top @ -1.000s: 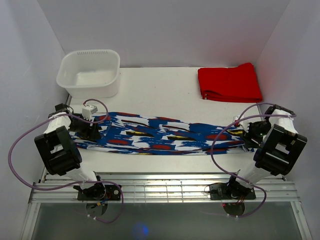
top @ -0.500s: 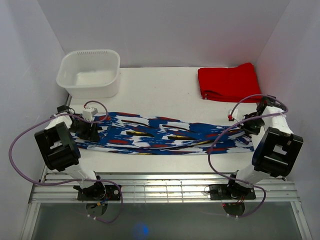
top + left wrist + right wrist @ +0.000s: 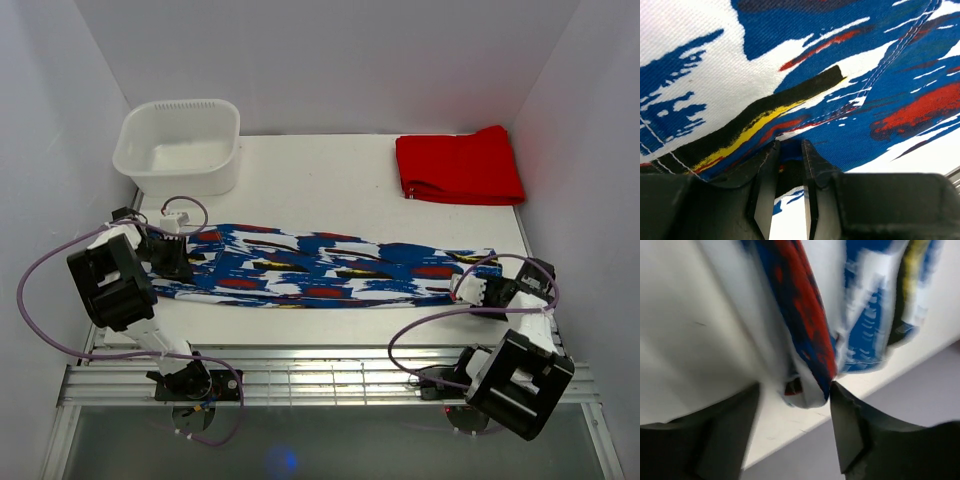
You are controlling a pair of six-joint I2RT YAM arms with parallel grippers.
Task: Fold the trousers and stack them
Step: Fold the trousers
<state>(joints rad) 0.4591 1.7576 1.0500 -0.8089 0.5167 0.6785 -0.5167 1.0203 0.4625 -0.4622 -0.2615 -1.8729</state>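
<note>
The trousers (image 3: 320,265) are lying stretched out flat across the near half of the surface (image 3: 320,190), running lengthwise from left to right, with the busy blue, white and red print facing up.

The left pincer (image 3: 183,262) is sitting low at the left end of the trousers. In the left wrist view its fingers (image 3: 765,200) are standing close together with only a narrow gap between them. The printed hem is draping over the tips and dipping into that gap. Whether the cloth is actually being clamped there I cannot tell.

The right pincer (image 3: 468,292) is moving quickly at the right end of the trousers, on the near corner. The right wrist view is blurred, but the two fingers (image 3: 855,435) are showing spread well apart. A fold of the printed cloth is hanging between them, touching the finger on the right of that view and clear of the other one, so nothing is being pinched.

A white tub (image 3: 178,150) is standing at the far left of the surface, well apart from the trousers. A folded red garment (image 3: 458,165) is lying at the far right.
</note>
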